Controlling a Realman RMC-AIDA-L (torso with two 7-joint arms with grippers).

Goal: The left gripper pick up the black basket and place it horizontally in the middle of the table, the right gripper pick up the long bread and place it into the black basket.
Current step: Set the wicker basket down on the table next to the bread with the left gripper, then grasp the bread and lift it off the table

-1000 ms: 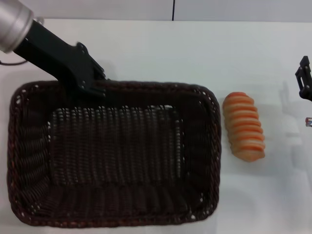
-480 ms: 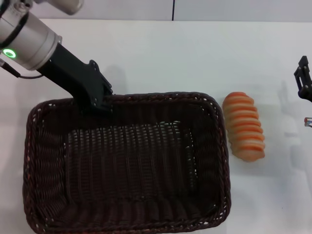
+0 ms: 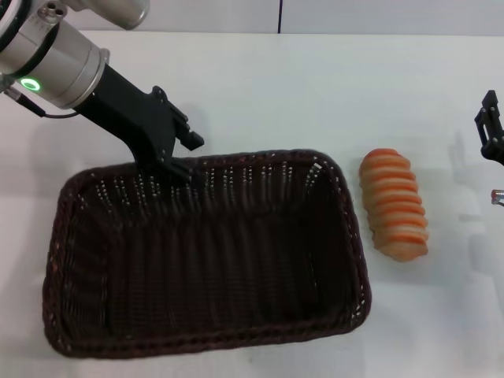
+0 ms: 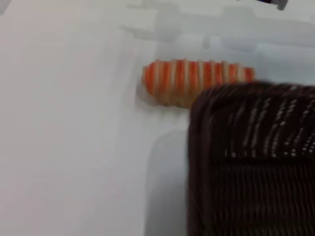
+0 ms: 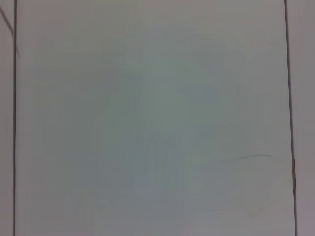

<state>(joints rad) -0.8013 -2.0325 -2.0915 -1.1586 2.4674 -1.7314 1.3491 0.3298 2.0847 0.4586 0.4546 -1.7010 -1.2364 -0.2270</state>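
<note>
The black basket (image 3: 348,236) lies on the white table (image 3: 315,87) at the left and centre of the head view, long side across. Its far rim is down. My left gripper (image 3: 175,160) is opening at the far rim near its middle. The long bread (image 3: 394,205), tan with orange stripes, lies on the table just right of the basket, not touching it. The left wrist view shows the bread (image 4: 197,81) beside a basket corner (image 4: 256,162). My right gripper (image 3: 491,134) is at the right edge, beyond the bread, only partly in view.
A dark vertical line (image 3: 280,16) marks the wall behind the table's far edge. The right wrist view shows only a plain white surface (image 5: 157,118). A small red-tipped part (image 3: 497,194) shows at the right edge.
My left arm has moved right, carrying the basket rightward and toward the table's middle. The basket's far rim has come down. The bread and right gripper have not moved.
</note>
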